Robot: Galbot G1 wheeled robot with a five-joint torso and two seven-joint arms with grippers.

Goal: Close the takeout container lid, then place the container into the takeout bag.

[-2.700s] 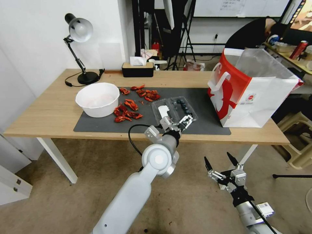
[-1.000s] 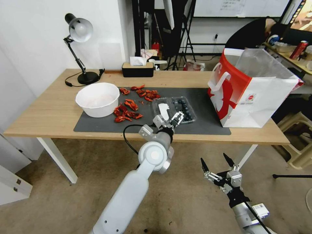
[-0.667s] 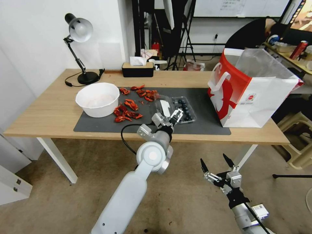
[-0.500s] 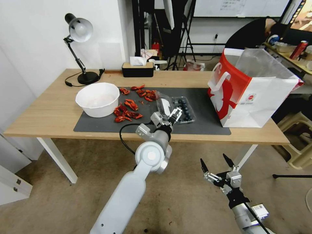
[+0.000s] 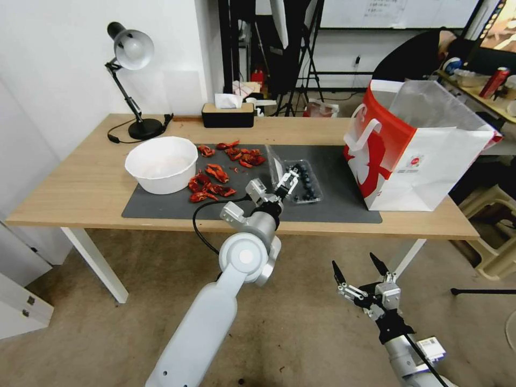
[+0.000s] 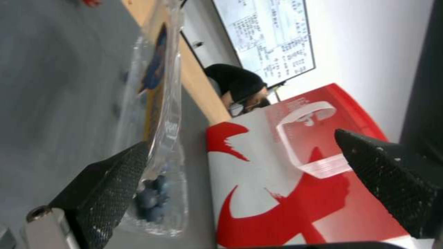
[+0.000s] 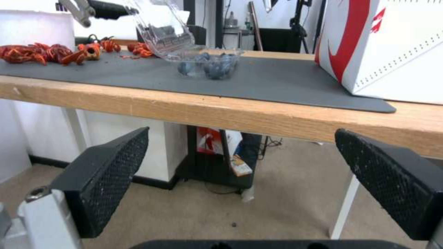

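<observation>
1. Takeout container [image 5: 305, 183]: thin, clear, glossy plastic; the lid [image 6: 164, 86] is the same transparent sheet.
2. Takeout bag [image 5: 419, 156]: smooth red-and-white outer, silvery, slightly crinkled lining.
3. Left gripper [image 6: 244, 166]: matt black fingers [image 6: 106, 186] with a fine cross-hatched texture.
4. Table [image 7: 240, 112]: light wood with visible grain.
5. Mat [image 5: 161, 207]: matt dark grey.
6. White bowl [image 5: 161, 164]: smooth, faintly glossy.

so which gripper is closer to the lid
Left. The left gripper is over the mat at the lid, one finger against its raised edge. The right gripper hangs open in front of the table edge, well short of it.
</observation>
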